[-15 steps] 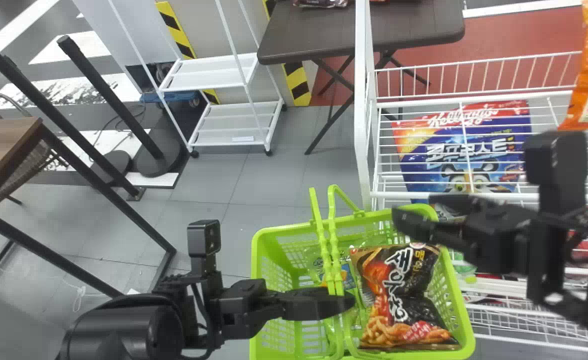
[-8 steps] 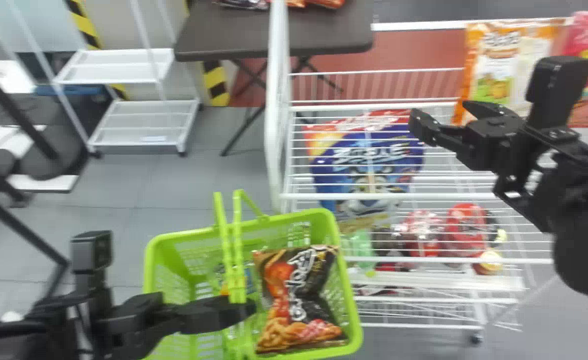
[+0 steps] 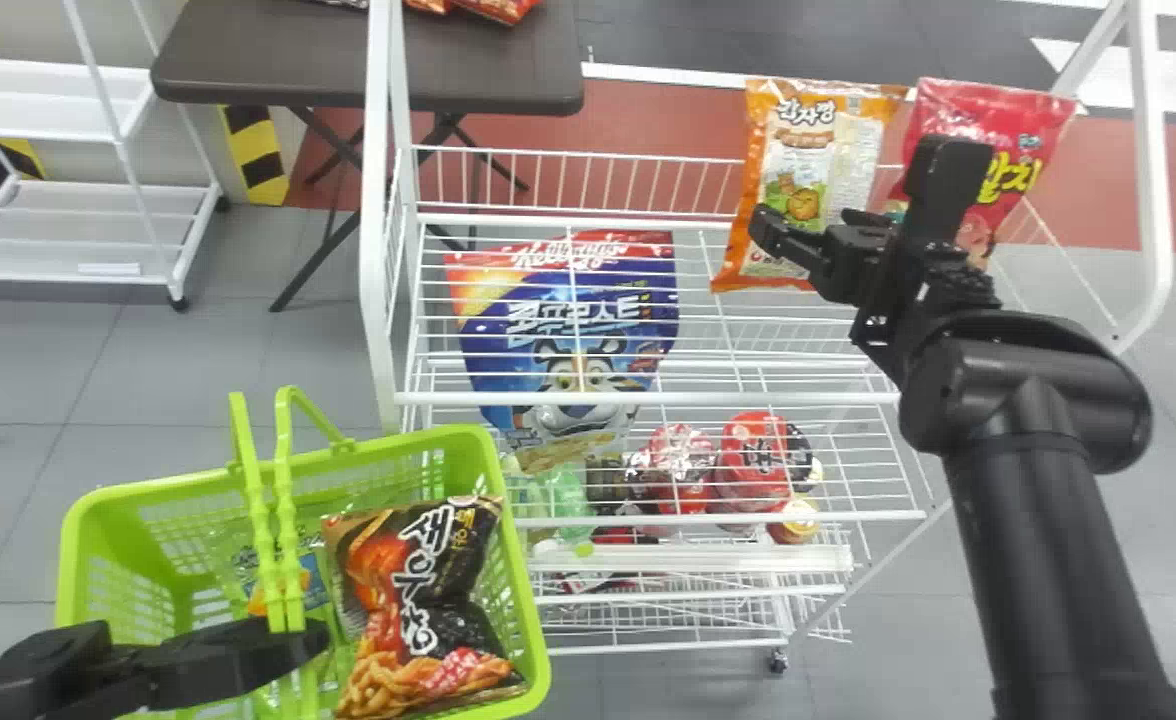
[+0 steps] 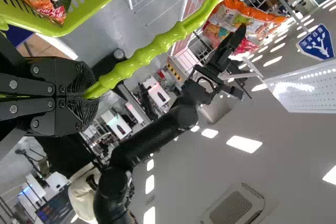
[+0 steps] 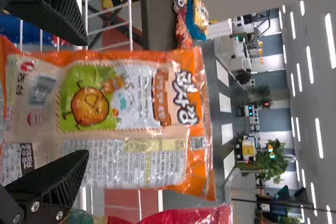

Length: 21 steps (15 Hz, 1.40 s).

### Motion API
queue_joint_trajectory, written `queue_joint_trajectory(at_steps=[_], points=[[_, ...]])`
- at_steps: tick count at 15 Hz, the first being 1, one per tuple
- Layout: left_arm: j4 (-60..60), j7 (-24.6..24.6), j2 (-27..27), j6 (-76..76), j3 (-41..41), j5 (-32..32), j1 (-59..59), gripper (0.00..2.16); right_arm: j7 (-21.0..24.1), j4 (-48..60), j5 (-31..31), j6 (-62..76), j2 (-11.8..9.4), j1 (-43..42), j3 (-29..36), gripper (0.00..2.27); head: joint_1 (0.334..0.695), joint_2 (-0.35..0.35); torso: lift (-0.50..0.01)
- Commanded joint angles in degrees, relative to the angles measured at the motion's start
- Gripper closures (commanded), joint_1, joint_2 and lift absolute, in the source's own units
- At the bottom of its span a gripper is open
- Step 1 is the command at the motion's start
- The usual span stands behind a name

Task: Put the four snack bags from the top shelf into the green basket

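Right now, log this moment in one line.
left gripper: closed on green plastic basket handle | right gripper: open at orange plastic bag, not clamped | red plastic bag: beside it | black plastic bag: in basket

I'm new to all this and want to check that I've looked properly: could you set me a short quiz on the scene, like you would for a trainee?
1. Which bag is nearest the right gripper's open jaws?
a) the blue cereal bag
b) the orange bag
c) the black noodle bag

2. True or false: the left gripper has its jaws closed on the handle of the green basket.

3. Fill in: beside the orange bag stands another bag, coloured ____.

Key: 1 b; 2 true; 3 red.
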<state>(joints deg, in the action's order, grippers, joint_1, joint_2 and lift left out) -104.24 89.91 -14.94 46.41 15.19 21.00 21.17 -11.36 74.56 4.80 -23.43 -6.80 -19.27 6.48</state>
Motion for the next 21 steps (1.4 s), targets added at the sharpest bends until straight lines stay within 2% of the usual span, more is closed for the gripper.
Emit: queue_joint_trajectory(at_steps=[1, 2, 3, 5, 7, 11, 15, 17, 20, 21], points=[[0.00, 0.66, 0.00, -0.04, 0.02, 0.00, 0.01, 2.15, 0.29, -6.71, -3.04, 0.79, 0.03, -4.37, -0.32, 0.20, 0.695, -0.152, -0.003], [0.09, 0.66, 0.00, -0.22, 0.02, 0.00, 0.01, 2.15, 0.29, -8.64, -4.45, 0.79, 0.03, -6.04, -0.32, 0.43, 0.695, -0.155, -0.003], [0.18, 0.66, 0.00, -0.22, 0.02, 0.00, 0.01, 2.15, -0.06, -9.17, -4.71, 0.79, -0.06, -6.39, -0.41, 0.83, 0.695, -0.157, -0.003], [0.35, 0.66, 0.00, -0.40, 0.11, 0.00, 0.01, 2.15, 0.37, -8.73, -4.36, 0.79, 0.03, -5.34, -0.41, 2.15, 0.695, -0.159, -0.003], [0.44, 0.66, 0.00, -0.57, 0.28, 0.00, 0.01, 2.15, 0.37, -6.09, -4.19, 0.79, 0.30, -3.49, -0.32, 2.25, 0.695, -0.160, -0.003], [0.53, 0.66, 0.00, -0.75, 0.28, 0.00, -0.07, 2.15, 0.20, 3.13, -1.81, -0.09, 0.38, 1.78, -0.15, 2.25, 0.695, -0.155, -0.003], [0.70, 0.66, 0.00, -0.75, 0.98, 0.00, -0.07, 2.15, 0.11, 30.29, 4.69, -12.04, 0.38, 15.58, -1.20, 2.25, 0.695, -0.135, -0.003], [1.49, 0.66, 0.09, -0.57, 1.60, 0.44, -0.51, 2.15, 0.02, 44.36, 9.00, -22.76, 0.30, 22.17, -2.52, 2.25, 0.695, -0.108, -0.003], [2.11, 0.66, 0.27, -0.40, 2.30, 0.79, -1.48, 2.15, -0.24, 58.59, 13.13, -39.99, -0.32, 29.73, -6.48, 2.25, 0.695, -0.036, -0.003], [2.02, 0.66, 0.35, 0.13, 2.65, 0.79, -1.74, 2.15, -0.24, 61.23, 14.80, -47.02, -0.85, 31.14, -7.79, 2.25, 0.695, 0.025, -0.003]])
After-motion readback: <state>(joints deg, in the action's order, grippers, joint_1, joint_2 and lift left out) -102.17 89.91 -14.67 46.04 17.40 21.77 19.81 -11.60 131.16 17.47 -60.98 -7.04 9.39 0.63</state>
